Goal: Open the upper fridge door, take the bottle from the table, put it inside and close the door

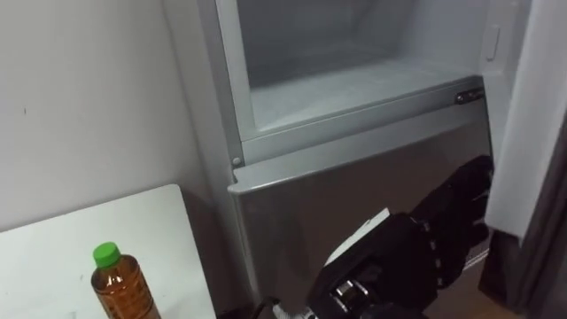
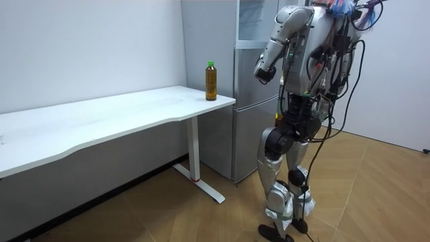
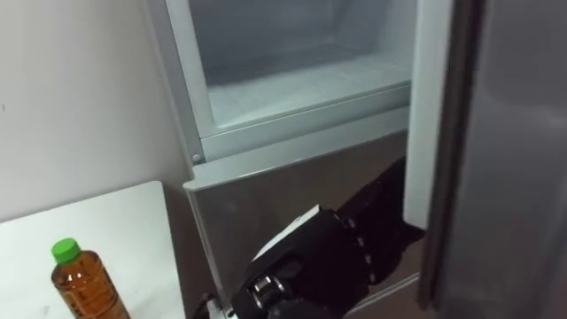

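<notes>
A bottle [image 1: 122, 283] of amber liquid with a green cap stands upright near the corner of the white table [image 1: 62, 239], to my left; in the room view the bottle [image 2: 211, 81] is at the table's end beside the fridge. The fridge's upper compartment [image 1: 354, 84] is open, and its pale floor is bare. My left hand [image 1: 399, 252] is held out low in front of the grey lower fridge door [image 1: 310, 195], well to the right of the bottle and apart from it. In the right eye view the left hand [image 3: 328, 244] runs up to the edge of the open upper door [image 3: 496, 151].
I stand close to the fridge [image 2: 252, 101], with the table [image 2: 121, 111] along the white wall on my left. The open upper door [image 1: 532, 115] stands at my right. Wooden floor [image 2: 376, 195] lies behind me.
</notes>
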Robot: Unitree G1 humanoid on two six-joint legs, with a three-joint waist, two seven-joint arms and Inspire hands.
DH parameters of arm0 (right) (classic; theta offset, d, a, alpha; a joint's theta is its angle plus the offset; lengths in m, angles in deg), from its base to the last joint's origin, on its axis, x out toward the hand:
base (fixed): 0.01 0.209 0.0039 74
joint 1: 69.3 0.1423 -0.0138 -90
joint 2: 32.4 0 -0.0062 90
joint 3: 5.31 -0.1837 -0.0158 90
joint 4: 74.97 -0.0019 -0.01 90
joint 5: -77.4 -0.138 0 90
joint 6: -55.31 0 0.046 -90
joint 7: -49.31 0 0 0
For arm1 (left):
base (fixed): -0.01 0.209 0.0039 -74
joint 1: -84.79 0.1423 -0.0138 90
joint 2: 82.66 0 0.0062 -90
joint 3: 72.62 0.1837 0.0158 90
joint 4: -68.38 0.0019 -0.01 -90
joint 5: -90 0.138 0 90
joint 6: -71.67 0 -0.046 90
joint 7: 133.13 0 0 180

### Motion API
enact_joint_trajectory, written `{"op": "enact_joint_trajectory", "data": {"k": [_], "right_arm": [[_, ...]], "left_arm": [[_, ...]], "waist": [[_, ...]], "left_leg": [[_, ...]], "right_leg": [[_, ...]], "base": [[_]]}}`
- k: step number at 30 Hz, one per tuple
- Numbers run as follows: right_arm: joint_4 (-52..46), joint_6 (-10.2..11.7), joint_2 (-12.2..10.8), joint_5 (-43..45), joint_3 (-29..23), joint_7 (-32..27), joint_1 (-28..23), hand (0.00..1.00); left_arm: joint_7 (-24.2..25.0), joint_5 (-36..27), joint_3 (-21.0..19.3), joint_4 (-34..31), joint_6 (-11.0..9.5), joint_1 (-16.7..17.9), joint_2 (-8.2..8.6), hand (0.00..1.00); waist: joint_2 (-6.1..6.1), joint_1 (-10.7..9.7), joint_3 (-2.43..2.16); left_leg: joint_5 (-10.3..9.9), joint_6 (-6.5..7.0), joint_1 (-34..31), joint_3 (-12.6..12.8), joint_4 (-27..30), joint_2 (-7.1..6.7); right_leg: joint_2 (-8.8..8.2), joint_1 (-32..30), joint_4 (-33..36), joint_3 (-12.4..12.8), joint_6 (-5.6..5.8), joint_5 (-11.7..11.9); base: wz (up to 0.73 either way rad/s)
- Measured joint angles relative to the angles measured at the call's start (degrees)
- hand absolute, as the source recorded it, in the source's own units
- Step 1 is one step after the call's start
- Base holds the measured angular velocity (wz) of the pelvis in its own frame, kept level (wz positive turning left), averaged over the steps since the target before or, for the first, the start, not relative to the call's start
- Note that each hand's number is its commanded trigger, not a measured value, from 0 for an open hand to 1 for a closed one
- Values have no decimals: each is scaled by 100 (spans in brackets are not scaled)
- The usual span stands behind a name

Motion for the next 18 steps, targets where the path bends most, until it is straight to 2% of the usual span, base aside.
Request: {"op": "enact_joint_trajectory", "data": {"k": [5, 18], "right_arm": [[0, 1, -1, -12, 39, 5, 14, 0], [122, 5, 2, 5, 178, 42, 148, 0]], "left_arm": [[116, 38, 55, 207, 7, 0, -14, 0], [241, 38, 208, 207, 6, 0, -48, 0]], "waist": [[-16, 7, 11], [-44, -2, 32]], "left_leg": [[-10, -18, -4, 76, -21, 21], [-39, -67, 12, 120, -44, 60]], "right_leg": [[7, -45, 0, 65, -4, 1], [34, -76, -3, 48, -33, -15]], "base": [[-12], [-2]]}}
